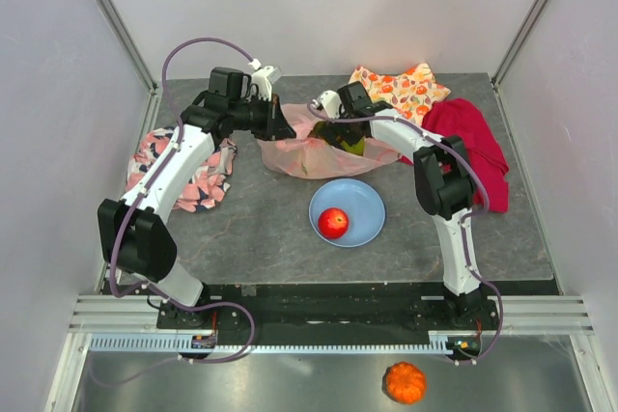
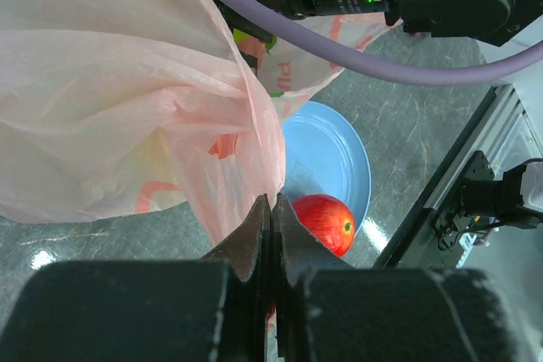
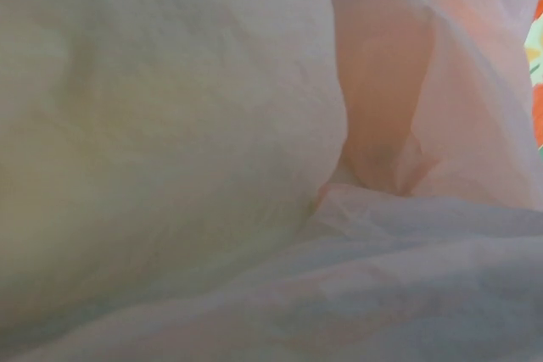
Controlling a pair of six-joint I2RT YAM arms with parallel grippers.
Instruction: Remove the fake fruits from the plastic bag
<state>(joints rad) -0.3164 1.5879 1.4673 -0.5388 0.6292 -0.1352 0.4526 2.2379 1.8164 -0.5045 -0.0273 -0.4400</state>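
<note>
Left gripper [image 2: 271,209]: jaws pinched fully together on fold of pink bag [image 2: 127,108], film lifted. Bag sits upper centre of top view, between both grippers, with green and yellow shapes showing faintly through the film. Right gripper [image 1: 340,138] is at bag's right side; wrist view filled with pink film, jaw opening cannot be told. Red apple [image 1: 333,223] lies on blue plate [image 1: 369,202], centre frame, just below bag. Orange fruit [image 1: 405,382] at bottom right, on metal ledge below arm bases.

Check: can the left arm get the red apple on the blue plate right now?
Probably not yet. The left claw is shut on the edge of the plastic bag, so it must let go first. The red apple itself lies uncovered on the blue plate.
</note>
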